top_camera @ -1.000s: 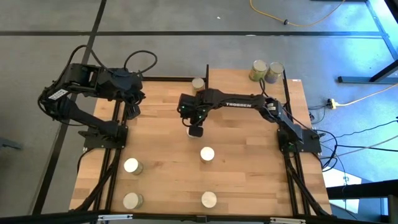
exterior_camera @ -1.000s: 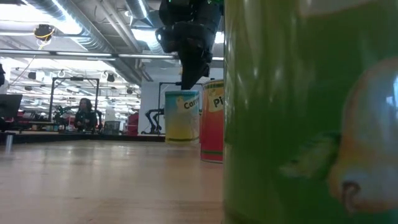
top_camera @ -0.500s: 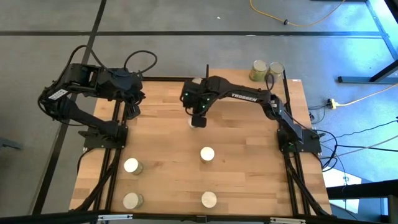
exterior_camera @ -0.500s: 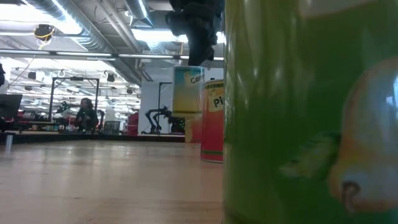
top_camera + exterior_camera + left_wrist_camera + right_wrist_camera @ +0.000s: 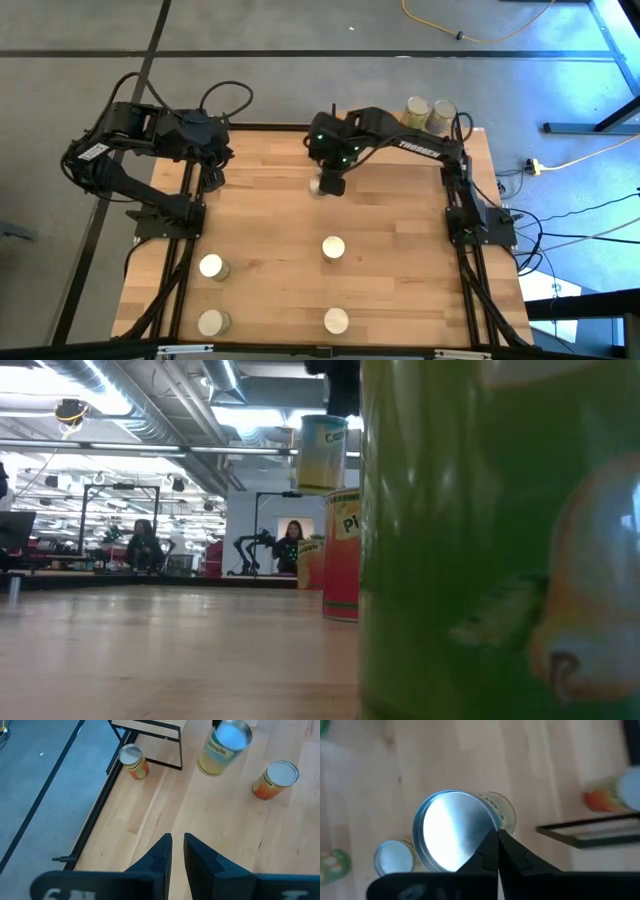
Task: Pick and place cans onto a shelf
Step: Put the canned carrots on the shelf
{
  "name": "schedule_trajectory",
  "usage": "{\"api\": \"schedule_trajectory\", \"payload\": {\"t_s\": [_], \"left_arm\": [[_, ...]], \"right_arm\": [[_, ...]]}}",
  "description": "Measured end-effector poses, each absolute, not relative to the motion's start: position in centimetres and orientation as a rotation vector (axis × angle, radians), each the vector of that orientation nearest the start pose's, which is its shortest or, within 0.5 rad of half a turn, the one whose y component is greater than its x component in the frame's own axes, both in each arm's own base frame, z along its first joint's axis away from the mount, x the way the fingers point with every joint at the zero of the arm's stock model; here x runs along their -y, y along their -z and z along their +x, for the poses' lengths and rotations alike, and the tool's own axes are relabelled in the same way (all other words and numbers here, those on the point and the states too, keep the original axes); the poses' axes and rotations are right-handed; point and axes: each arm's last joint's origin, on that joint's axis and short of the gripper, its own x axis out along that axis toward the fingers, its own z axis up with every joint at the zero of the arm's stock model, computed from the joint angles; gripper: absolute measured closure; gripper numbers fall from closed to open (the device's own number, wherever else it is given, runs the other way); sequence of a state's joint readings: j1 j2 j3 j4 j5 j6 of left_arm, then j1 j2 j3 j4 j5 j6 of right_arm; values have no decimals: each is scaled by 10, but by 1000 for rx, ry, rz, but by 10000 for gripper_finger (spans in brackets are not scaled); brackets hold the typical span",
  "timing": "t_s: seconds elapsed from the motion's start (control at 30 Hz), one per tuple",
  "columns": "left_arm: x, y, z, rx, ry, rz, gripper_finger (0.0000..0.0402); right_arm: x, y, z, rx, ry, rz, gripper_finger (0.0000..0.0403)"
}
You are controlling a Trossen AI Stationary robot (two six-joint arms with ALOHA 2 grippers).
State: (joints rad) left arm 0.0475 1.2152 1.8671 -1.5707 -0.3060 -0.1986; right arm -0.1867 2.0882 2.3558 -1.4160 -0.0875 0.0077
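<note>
Looking past my own two dark fingers [image 5: 172, 851], which sit close together with just a thin slit between them, over bare wood tabletop [image 5: 210, 820]. Ahead there's a yellow-labelled can [image 5: 222, 747] tilted and a bit blurry, shiny top facing me. An orange can [image 5: 275, 780] stands upright nearby. Another orange can [image 5: 133, 761] stands just beside the black frame of the shelf [image 5: 150, 730], near the table edge. Grey floor [image 5: 40, 785] beyond that edge.
</note>
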Motion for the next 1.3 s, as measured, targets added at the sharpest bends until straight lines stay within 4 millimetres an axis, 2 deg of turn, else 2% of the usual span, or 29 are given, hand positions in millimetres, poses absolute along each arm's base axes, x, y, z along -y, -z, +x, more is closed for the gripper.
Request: {"api": "schedule_trajectory", "payload": {"t_s": [0.17, 0.5, 0.9, 1.03, 1.3], "left_arm": [[-16, -472, 144, -878, -418, -63, 360], [-16, -472, 144, -875, -441, -52, 360], [-23, -472, 143, -875, -485, -72, 360], [-26, -472, 142, -876, -494, -84, 360], [-28, -471, 142, -886, -476, -77, 360]], "right_arm": [[83, -391, 381, -1109, 217, 134, 403], [115, -415, 341, -1106, 425, 161, 403], [165, -412, 315, -1146, 512, 278, 403], [178, -405, 310, -1161, 494, 349, 403], [193, -382, 306, -1232, 511, 441, 403]]}}
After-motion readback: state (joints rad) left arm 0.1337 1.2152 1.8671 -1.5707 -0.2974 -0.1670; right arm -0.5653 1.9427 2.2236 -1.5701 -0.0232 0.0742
